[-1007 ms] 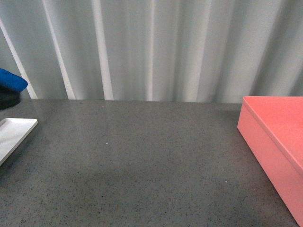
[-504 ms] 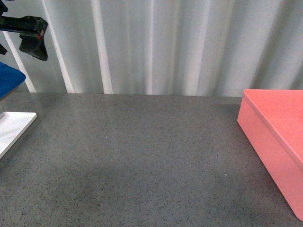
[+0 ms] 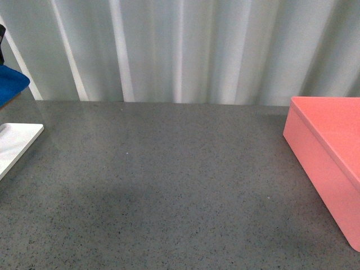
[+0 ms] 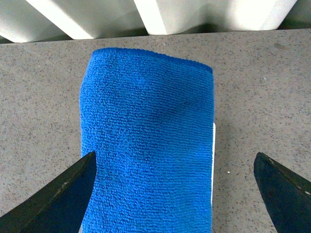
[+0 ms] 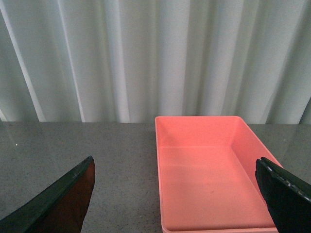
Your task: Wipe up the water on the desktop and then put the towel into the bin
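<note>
The blue towel (image 4: 146,136) lies folded on a raised brown stand behind a white tray, whose thin edge (image 4: 214,160) shows beside it. My left gripper (image 4: 172,194) is open just above the towel. One fingertip (image 4: 58,199) is over the towel's edge and the other over the desktop (image 4: 262,97). In the front view the towel (image 3: 10,84) shows only at the far left edge. The pink bin (image 3: 326,163) stands at the right. My right gripper (image 5: 175,194) is open and empty above the near end of the bin (image 5: 214,179), whose inside is bare. I see no water on the desktop (image 3: 169,169).
The flat white tray (image 3: 17,140) sits at the desktop's left edge. A pale pleated curtain (image 3: 180,50) hangs behind the desktop's far edge. Neither arm shows fully in the front view.
In the front view the left gripper showed at the upper left half a second ago and is now almost out of the picture. The desktop's far edge sits higher in the picture.
</note>
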Motion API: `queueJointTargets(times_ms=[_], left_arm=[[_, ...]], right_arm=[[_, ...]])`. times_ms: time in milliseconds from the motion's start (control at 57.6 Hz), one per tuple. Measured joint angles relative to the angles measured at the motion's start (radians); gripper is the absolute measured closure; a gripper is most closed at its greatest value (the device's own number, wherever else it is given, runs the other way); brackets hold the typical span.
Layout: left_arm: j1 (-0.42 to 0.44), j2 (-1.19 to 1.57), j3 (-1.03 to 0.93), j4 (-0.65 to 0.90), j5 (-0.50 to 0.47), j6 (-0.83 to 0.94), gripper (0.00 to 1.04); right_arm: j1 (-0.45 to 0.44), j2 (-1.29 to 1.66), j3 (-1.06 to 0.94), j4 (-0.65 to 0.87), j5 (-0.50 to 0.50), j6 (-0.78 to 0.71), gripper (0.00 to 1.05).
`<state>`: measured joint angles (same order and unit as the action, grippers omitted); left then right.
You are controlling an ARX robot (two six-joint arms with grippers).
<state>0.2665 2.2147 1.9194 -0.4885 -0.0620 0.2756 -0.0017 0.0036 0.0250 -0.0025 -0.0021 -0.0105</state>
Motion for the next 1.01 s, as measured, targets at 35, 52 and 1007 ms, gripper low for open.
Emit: queueJointTargets(times_ms=[35, 52, 1007], left_arm=[[0.002, 0.005, -0.005, 0.015, -0.002, 0.002, 0.07], [0.003, 0.008, -0.008, 0.025, -0.005, 0.003, 0.07], [0.024, 0.085, -0.099, 0.148, -0.053, 0.031, 0.59]], right_arm=[[0.000, 0.000, 0.000, 0.000, 0.000, 0.000, 0.07], [0.000, 0.000, 0.000, 0.000, 0.000, 0.000, 0.07], [0.000, 0.000, 0.000, 0.000, 0.000, 0.000, 0.07]])
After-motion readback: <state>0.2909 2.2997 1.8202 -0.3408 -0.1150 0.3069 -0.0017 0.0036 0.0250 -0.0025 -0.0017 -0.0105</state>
